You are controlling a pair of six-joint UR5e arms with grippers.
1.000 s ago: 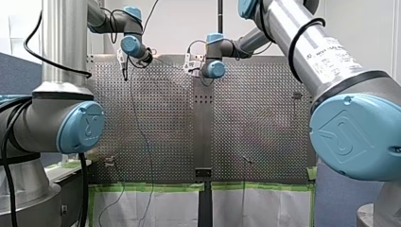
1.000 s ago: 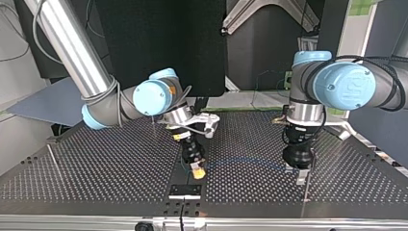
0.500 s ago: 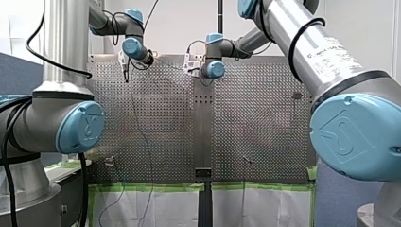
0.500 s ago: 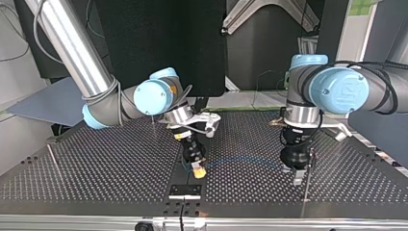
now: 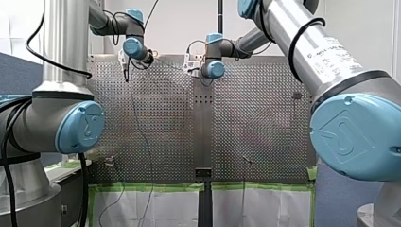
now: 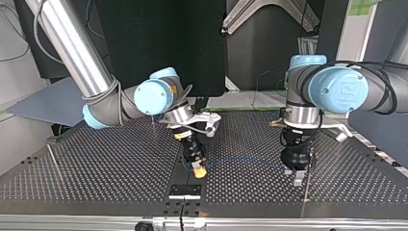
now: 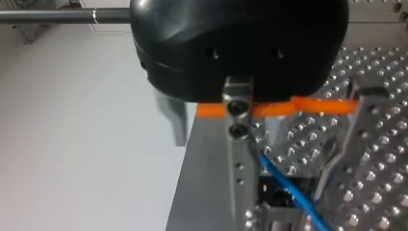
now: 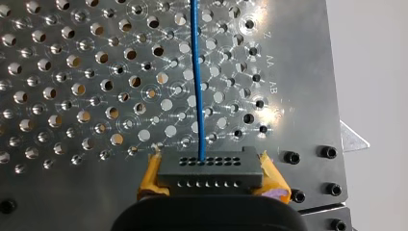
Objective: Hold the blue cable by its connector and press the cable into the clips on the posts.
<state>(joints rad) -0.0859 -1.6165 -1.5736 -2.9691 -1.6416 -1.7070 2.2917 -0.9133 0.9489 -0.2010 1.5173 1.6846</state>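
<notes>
Cable (image 8: 197, 72), 1 blue, w/ 1 connector (image 8: 210, 168) clamped in right pincer (image 8: 211, 177).

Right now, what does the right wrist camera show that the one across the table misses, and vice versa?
Only the right wrist view shows the dark connector close up: rows of small holes, the blue cable entering one, yellow pads gripping its sides. Only the top view shows both arms at once, with my left gripper beside a thin post. Both show my right gripper, the blue cable and the perforated table.
</notes>
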